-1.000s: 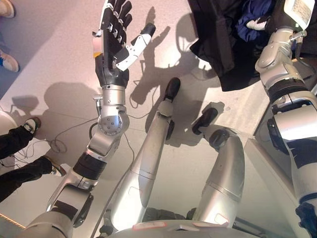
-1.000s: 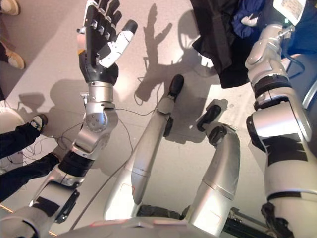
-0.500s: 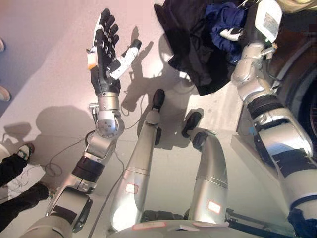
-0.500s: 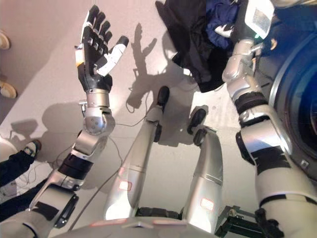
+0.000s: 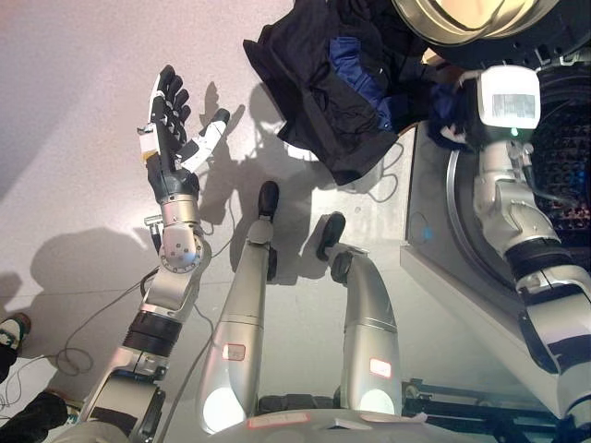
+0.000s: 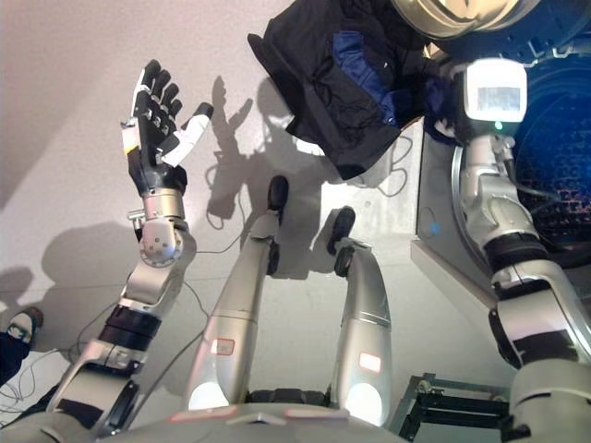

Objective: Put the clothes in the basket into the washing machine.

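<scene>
a black garment with blue on it lies in the upper middle of the frame, and a separate small dark-blue cloth is carried by the right hand [image 5: 452, 111], which shows at the upper right just beside the washing machine [image 5: 434, 231]. that hand is mostly buried in the cloth and behind its wrist, so i cannot tell how its fingers sit, though the small cloth clearly hangs from there. the drum opening [image 5: 563, 138] shows dark at the right edge, and the round door [image 5: 471, 18] stands open at the top right. the left hand [image 5: 171, 138] is raised in the upper left of the frame, fingers spread wide and straight, holding nothing. no basket is in view. the step in hand looks like the carry to the machine, with the load at the mouth but not yet inside. next would probably be to swing the small cloth rightward into the drum and let go.
</scene>
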Motion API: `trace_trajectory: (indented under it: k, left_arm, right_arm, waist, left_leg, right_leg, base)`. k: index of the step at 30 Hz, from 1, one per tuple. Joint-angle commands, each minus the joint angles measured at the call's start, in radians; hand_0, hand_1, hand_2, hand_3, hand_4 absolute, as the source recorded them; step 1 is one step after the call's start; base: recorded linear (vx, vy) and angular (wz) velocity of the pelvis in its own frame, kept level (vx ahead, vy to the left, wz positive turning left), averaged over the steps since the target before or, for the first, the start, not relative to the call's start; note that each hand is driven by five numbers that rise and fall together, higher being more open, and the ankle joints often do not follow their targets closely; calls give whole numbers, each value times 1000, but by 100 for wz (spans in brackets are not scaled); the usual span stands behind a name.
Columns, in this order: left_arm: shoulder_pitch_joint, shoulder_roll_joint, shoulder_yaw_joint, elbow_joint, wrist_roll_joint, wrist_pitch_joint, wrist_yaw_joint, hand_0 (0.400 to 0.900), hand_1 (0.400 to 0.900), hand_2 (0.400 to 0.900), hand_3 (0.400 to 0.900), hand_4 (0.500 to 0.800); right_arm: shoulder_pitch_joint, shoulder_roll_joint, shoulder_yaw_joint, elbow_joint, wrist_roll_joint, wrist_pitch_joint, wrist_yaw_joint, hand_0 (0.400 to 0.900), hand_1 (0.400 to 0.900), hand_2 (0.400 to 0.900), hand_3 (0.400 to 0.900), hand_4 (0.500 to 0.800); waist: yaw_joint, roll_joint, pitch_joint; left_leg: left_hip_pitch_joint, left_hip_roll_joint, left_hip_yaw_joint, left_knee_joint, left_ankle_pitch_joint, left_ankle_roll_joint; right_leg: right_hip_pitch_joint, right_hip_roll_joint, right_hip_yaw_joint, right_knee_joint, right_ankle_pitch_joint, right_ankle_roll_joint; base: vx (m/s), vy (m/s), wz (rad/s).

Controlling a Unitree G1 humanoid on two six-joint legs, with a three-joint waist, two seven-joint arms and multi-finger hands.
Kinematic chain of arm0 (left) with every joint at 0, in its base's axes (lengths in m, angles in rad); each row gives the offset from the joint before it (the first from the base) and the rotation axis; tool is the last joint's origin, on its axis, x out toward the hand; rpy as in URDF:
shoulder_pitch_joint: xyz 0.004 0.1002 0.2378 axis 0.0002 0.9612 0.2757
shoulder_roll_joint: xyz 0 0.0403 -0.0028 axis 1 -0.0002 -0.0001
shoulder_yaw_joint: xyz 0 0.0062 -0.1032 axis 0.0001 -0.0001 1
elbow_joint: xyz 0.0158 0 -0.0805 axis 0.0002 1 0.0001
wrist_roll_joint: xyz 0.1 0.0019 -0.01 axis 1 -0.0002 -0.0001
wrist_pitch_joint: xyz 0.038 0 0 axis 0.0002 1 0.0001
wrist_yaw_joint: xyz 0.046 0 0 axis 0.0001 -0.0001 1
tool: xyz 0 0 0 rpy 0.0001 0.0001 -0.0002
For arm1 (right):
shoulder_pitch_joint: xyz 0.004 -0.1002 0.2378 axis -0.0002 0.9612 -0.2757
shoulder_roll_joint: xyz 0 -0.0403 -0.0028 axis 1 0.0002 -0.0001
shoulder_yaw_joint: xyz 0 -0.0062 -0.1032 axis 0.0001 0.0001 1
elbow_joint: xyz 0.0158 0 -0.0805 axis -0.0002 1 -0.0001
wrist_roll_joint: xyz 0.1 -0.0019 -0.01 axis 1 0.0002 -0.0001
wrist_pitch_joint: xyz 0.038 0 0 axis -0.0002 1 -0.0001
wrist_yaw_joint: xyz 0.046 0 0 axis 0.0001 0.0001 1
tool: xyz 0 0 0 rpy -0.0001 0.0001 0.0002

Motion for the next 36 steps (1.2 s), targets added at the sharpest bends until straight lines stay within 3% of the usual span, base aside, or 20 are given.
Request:
trace_trajectory:
  k: [1,7,13,16,17,18,25,26,29,36]
  left_arm:
    - [51,-13,40,-47,62,-59,-18,900,900,900,900,800]
    - [33,14,16,-54,47,-56,-47,900,900,900,900,800]
    - [23,29,-4,-61,32,-47,-91,900,900,900,900,800]
    - [8,30,-3,-72,30,-49,-106,900,900,900,900,800]
    - [8,29,-3,-80,28,-51,-110,900,900,900,900,800]
    - [11,29,1,-90,27,-51,-115,900,900,900,900,800]
    - [41,35,38,-156,15,-63,-137,900,900,900,900,800]
    - [45,46,39,-161,13,-61,-133,900,900,900,900,800]
    - [64,29,58,-196,-10,-65,-143,900,900,900,900,800]
    - [66,7,92,-215,-10,-69,-133,900,900,900,900,800]
  right_arm:
    - [58,-79,29,164,-58,62,-32,400,400,400,400,500]
    - [-10,-70,179,486,-111,91,72,400,400,400,400,500]
    - [-123,-89,333,646,-220,127,174,400,400,400,400,500]
    - [-166,-95,361,669,-241,138,187,400,400,400,400,500]
    - [-181,-102,369,674,-243,142,185,400,400,400,400,500]
    - [-196,-114,378,675,-251,143,188,400,400,400,400,500]
    - [-290,-210,463,662,-312,143,210,400,400,400,400,500]
    - [-388,-224,534,614,-358,110,247,400,400,400,400,500]
    - [-492,-239,634,608,-371,122,245,400,400,400,400,500]
    - [-390,-231,564,624,-373,170,247,400,400,400,400,500]
  waist:
    - [-13,-7,-100]
    - [-3,-8,-93]
    - [19,-12,-90]
    - [29,-8,-79]
    - [33,-1,-69]
    - [34,2,-71]
    - [47,28,-55]
    - [54,28,-58]
    - [58,41,-62]
    - [41,64,-54]
  left_leg:
    - [-11,18,-32,55,-135,-40]
    - [0,21,-28,57,-138,-46]
    - [25,21,-35,55,-169,-54]
    - [23,21,-30,57,-168,-55]
    - [10,21,-23,51,-132,-51]
    - [16,19,-28,62,-169,-56]
    - [-36,15,-17,79,-168,-60]
    - [-49,15,-16,86,-170,-62]
    - [-76,19,-11,86,-168,-62]
    - [-99,24,-4,98,-169,-61]
  right_leg:
    - [-9,-14,25,-106,128,65]
    - [0,-13,28,-107,125,61]
    - [18,-7,37,-99,90,63]
    - [15,-8,40,-98,88,60]
    - [4,-12,31,-105,118,51]
    - [7,-9,40,-90,82,58]
    - [-62,-9,57,-43,66,48]
    - [-80,-8,62,-34,62,47]
    - [-115,-13,69,-18,58,46]
    - [-147,-12,78,4,55,47]
  base:
    - [9,6,-4]
    - [0,6,-2]
    - [57,-22,1]
    - [-43,-17,3]
    - [-10,-46,6]
    - [-14,-47,7]
    - [-8,-46,2]
    - [-20,-34,-2]
    - [0,-32,-3]
    - [10,-40,-2]
